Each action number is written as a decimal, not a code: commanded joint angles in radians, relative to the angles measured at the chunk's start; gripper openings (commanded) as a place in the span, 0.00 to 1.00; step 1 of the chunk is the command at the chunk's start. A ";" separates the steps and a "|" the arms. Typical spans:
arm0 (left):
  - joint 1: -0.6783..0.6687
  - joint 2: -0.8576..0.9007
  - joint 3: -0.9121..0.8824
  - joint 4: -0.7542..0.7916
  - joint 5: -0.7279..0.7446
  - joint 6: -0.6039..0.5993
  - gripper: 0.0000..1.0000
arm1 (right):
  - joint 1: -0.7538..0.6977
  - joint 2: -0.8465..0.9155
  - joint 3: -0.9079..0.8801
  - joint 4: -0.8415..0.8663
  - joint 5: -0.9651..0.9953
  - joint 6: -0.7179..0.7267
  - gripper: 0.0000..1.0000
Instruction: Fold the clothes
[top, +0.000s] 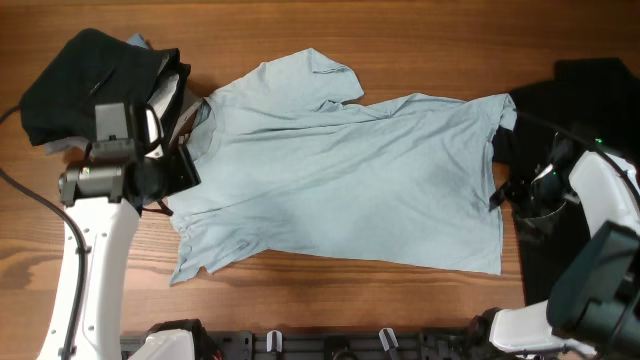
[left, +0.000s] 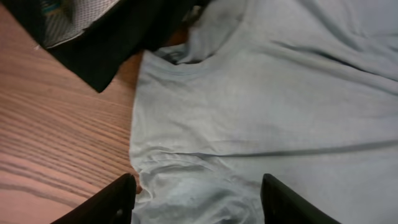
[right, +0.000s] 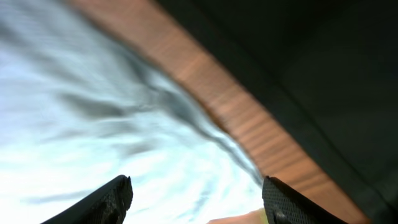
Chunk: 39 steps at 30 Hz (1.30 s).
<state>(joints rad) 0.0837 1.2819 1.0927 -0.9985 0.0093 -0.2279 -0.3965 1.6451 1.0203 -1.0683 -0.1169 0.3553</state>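
A large pale blue T-shirt (top: 340, 170) lies spread across the table, collar to the left, hem to the right. My left gripper (top: 178, 172) is open over its shoulder by the collar; in the left wrist view the fingers (left: 196, 202) straddle bunched blue cloth (left: 249, 112). My right gripper (top: 505, 190) is open at the shirt's hem edge; in the right wrist view the fingers (right: 196, 199) span pale blue cloth (right: 93, 124) beside a strip of bare wood. A black T-shirt (top: 580, 120) lies at the right. Bundled black and grey garments (top: 90, 75) sit at the top left.
The wooden table (top: 400, 40) shows bare along the far edge and at the front left. The black bundle (left: 112, 37) lies close to the blue shirt's collar. The black T-shirt (right: 311, 74) lies just beyond the hem. Arm bases stand at the front edge.
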 joint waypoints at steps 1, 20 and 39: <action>0.075 0.087 0.005 0.003 -0.032 -0.029 0.72 | -0.001 -0.115 0.031 0.044 -0.254 -0.204 0.72; 0.111 0.463 0.005 0.155 -0.019 0.252 0.60 | -0.001 -0.182 0.016 0.108 -0.355 -0.268 0.73; 0.111 0.547 -0.043 0.257 -0.044 0.355 0.51 | -0.001 -0.179 0.016 0.113 -0.354 -0.248 0.73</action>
<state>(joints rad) 0.1909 1.8160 1.0863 -0.7860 -0.0231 0.1120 -0.3965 1.4693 1.0321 -0.9562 -0.4492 0.1040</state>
